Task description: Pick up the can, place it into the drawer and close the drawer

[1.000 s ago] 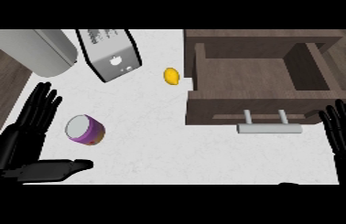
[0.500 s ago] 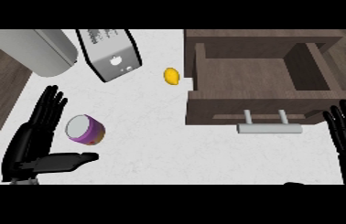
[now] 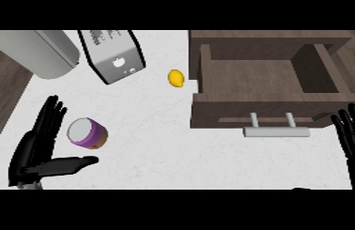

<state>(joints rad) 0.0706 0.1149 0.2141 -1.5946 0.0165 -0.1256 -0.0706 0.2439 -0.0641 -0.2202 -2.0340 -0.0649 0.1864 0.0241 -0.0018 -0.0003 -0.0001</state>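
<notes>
A purple can with a white lid stands on the white counter at the lower left. My left hand is open just left of it, fingers straight up beside the can and thumb stretched out below it, not closed on it. The brown drawer stands pulled out at the upper right, its inside bare, with a grey handle on its front. My right hand shows at the right edge, open with fingers up, beside the drawer's front.
A toaster lies at the top left next to a large grey rounded appliance. A yellow lemon sits just left of the drawer. Dark floor shows past the counter's left edge.
My left hand has slid right and down toward the can, its fingers now alongside it. The right hand has barely moved. The can and drawer stay where they were.
</notes>
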